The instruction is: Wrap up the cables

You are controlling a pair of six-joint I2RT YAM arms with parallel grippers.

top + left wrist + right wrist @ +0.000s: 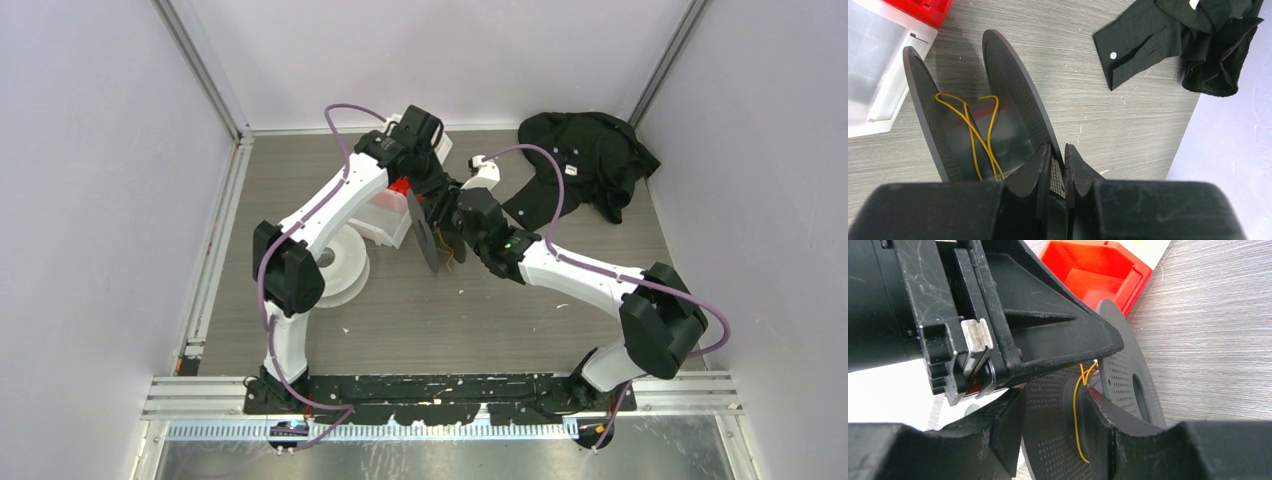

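A black spool (424,233) stands on edge at the table's middle. In the left wrist view its two perforated flanges (1008,85) show, with the thin yellow cable (970,131) looped loosely over the hub between them. My left gripper (1058,156) is shut on the rim of the nearer flange. My right gripper (1053,426) is open and straddles one flange (1120,371). Its right finger (1103,430) lies against the hub, right beside the cable (1075,412). The left gripper's body (1023,325) hangs just above. A short cable end dangles below the spool (452,262).
A white box (873,65) with a red insert (1093,267) sits right behind the spool. A white spool (340,268) lies flat to the left. A black shirt (585,160) is heaped at the back right. Walls close in on both sides.
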